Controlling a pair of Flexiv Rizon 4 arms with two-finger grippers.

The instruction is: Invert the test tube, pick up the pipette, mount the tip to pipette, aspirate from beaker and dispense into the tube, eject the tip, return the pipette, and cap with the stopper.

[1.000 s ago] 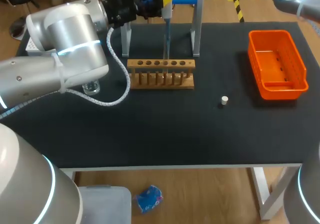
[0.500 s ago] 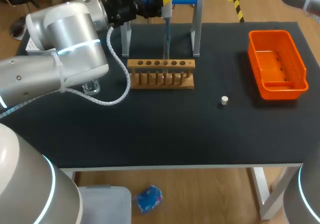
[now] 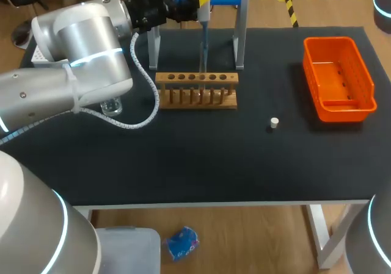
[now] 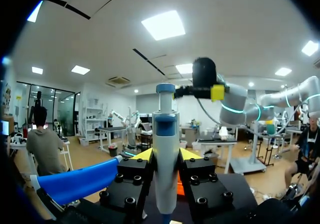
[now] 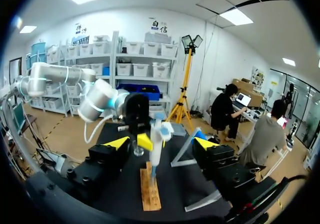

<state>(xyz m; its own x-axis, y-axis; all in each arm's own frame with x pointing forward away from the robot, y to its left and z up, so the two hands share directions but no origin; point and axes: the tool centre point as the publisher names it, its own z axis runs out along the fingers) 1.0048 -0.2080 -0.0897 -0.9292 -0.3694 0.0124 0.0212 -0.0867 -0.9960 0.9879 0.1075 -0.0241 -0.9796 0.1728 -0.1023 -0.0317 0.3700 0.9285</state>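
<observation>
Black-topped table (image 3: 201, 158), seen from above: the left arm (image 3: 79, 48) comes in from the left and holds a blue-and-white pipette (image 3: 203, 27) upright near the far edge. The pipette stands between the legs of a metal stand (image 3: 239, 42), its thin lower end pointing down at the row of holes in a wooden test-tube rack (image 3: 195, 91). Whether a tube stands in the hole beneath cannot be made out. In the left wrist view, the left gripper (image 4: 166, 156) pinches the pipette's body from both sides, yellow tips against it. The right gripper (image 5: 162, 143) is well apart from the pipette, with the rack and pipette ahead of it. Its fingers (image 5: 117, 143) are spread wide with nothing between them. A small glass beaker (image 3: 111, 107) sits left of the rack, partly under the left arm. A white stopper (image 3: 274, 123) stands alone nearer the front edge, between the rack and an orange plastic basket (image 3: 335, 85) at the right.
</observation>
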